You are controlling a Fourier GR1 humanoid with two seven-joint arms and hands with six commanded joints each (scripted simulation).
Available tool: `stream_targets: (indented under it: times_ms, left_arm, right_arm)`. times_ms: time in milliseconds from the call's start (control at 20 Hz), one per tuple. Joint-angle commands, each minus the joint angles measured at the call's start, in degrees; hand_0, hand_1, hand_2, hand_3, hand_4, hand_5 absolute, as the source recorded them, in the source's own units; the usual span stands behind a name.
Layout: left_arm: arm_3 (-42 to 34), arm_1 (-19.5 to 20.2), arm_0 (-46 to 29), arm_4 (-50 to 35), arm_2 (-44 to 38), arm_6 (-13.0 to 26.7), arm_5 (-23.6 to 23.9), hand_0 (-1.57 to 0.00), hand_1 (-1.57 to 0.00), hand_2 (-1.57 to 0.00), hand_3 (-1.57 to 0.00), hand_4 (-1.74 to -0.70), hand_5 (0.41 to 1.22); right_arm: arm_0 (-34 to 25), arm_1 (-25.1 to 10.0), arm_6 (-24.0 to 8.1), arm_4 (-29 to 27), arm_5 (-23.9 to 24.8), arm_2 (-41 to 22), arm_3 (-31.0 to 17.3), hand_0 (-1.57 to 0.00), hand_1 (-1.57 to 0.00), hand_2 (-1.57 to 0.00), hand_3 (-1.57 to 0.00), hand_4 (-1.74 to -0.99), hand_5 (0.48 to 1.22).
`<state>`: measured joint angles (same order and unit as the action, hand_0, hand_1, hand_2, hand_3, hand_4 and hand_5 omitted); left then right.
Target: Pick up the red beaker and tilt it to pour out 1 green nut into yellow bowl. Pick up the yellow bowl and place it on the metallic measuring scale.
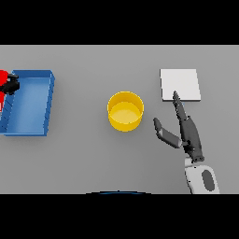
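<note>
The yellow bowl [125,110] stands upright mid-table. No green nut lies inside it. The metallic scale [180,85] is a pale flat square at the back right. My right hand [186,130] rests to the right of the bowl with straight fingers reaching toward the scale's front edge and the thumb spread toward the bowl; it holds nothing. At the far left edge, my left hand [10,84] shows as a dark shape against the red beaker [3,84], mostly cut off by the frame, over the blue bin's left end.
A blue rectangular bin [32,98] lies at the left side of the table, its long axis running front to back.
</note>
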<state>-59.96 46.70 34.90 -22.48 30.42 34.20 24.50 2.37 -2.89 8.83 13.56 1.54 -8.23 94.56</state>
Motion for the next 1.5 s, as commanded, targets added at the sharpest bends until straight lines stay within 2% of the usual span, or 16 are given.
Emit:
stream_targets:
  times_ms: [0,50,100,200,250,350,400,500,600,700,800,900,1050,1150,1250,1450]
  left_arm:
    - [-1.9,1.3,-0.8,-0.7,0.5,-0.9,-1.3,-1.57,-1.57,-1.57,-1.37,-1.49,0.827]
    - [-3.0,2.3,-1.1,-0.4,1.5,-2.5,-3.9,-1.57,-1.54,-1.49,-1.24,-1.31,0.774]
    - [-4.3,3.3,-2.0,-0.7,1.9,-4.5,-6.1,-1.50,-1.38,-1.31,-1.10,-1.15,0.740]
    - [-5.5,4.6,-3.0,-3.2,1.3,-6.9,-11.4,-1.00,-0.88,-0.84,-0.71,-0.93,0.697]
    - [-5.5,4.8,-3.2,-4.2,1.1,-7.3,-13.2,-0.80,-0.71,-0.67,-0.57,-0.87,0.682]
    - [-4.9,6.0,-2.3,-2.6,2.4,-6.2,-15.5,-0.51,-0.45,-0.43,-0.36,-0.78,0.656]
    - [-4.6,5.8,-2.1,-1.5,3.1,-6.6,-15.5,-0.41,-0.36,-0.34,-0.29,-0.76,0.651]
    - [-4.0,4.9,-2.2,-0.5,3.8,-6.7,-14.7,-0.26,-0.23,-0.22,-0.18,-0.74,0.648]
    - [-1.4,3.2,-1.3,0.9,4.2,-7.5,-13.2,-0.17,-0.15,-0.14,-0.12,-0.72,0.647]
    - [-1.3,3.2,-0.8,1.8,4.3,-7.7,-12.2,-0.11,-0.09,-0.09,-0.08,-0.71,0.647]
    - [-1.5,3.0,-0.5,2.2,3.8,-8.6,-10.4,-0.07,-0.06,-0.06,-0.05,-0.71,0.658]
    - [-2.4,3.4,-1.4,1.8,2.9,-11.6,-9.5,-0.04,-0.04,-0.04,-0.03,-0.71,0.674]
    - [-2.9,3.2,-1.4,2.0,2.9,-11.4,-8.5,-0.02,-0.02,-0.02,-0.01,-0.71,0.689]
    - [-3.5,3.3,-1.7,1.4,2.6,-12.2,-8.6,-0.01,-0.01,-0.01,-0.01,-0.72,0.676]
    - [-2.9,2.6,-1.3,0.9,2.4,-12.7,-9.1,-0.01,-0.01,-0.01,-0.01,-0.72,0.667]
    - [-2.7,2.2,-1.5,1.0,2.7,-12.9,-9.2,0.00,0.00,0.00,0.00,-0.71,0.669]
  right_arm:
    - [0.6,0.4,0.1,0.9,0.6,-0.6,0.4,0.00,0.00,0.00,0.00,-1.165,0.675]
    - [-0.2,0.2,-1.0,1.1,0.9,-0.2,-0.4,0.00,0.00,0.00,0.00,-1.163,0.671]
    - [0.1,-0.1,-0.6,0.9,0.8,-0.1,0.0,0.00,0.00,0.00,0.00,-1.159,0.669]
    - [-0.6,0.0,-0.8,0.8,0.9,0.0,0.1,0.00,0.00,0.00,0.00,-1.162,0.671]
    - [-0.1,-0.1,0.1,0.4,0.6,0.1,-0.1,0.00,0.00,0.00,0.00,-1.156,0.673]
    - [0.8,-0.3,1.2,0.7,0.3,-0.3,0.0,0.00,0.00,0.00,0.00,-1.147,0.680]
    - [0.9,-0.4,1.8,-0.1,-0.2,0.0,0.2,0.00,0.00,0.00,0.00,-1.145,0.685]
    - [0.8,-0.1,0.7,0.7,0.0,-0.8,0.7,0.00,0.00,0.00,0.00,-1.156,0.690]
    - [0.7,-0.1,-0.4,1.2,0.4,-0.7,0.9,0.00,0.00,0.00,0.00,-1.164,0.688]
    - [0.7,-0.4,-0.7,1.3,0.4,-0.6,1.2,0.00,0.00,0.00,0.00,-1.176,0.688]
    - [0.2,-0.4,-3.2,2.9,1.2,-1.0,1.0,0.00,0.00,0.00,0.00,-1.175,0.672]
    - [-0.2,-1.5,-3.0,5.5,0.6,-2.6,1.6,0.00,0.00,0.00,0.00,-1.146,0.691]
    - [-2.8,-6.0,-1.3,8.2,-4.0,-5.0,1.2,0.00,0.00,0.00,0.00,-1.153,0.728]
    - [-6.6,-10.1,-4.3,12.4,-7.3,-7.1,0.3,0.00,0.00,0.00,0.00,-1.190,0.716]
    - [-11.6,-13.9,-5.7,18.2,-10.2,-10.4,-0.9,0.00,0.00,0.00,0.00,-1.216,0.704]
    - [-20.8,-18.2,-2.3,27.6,-15.1,-18.1,-4.8,0.00,0.00,0.00,0.00,-1.232,0.702]
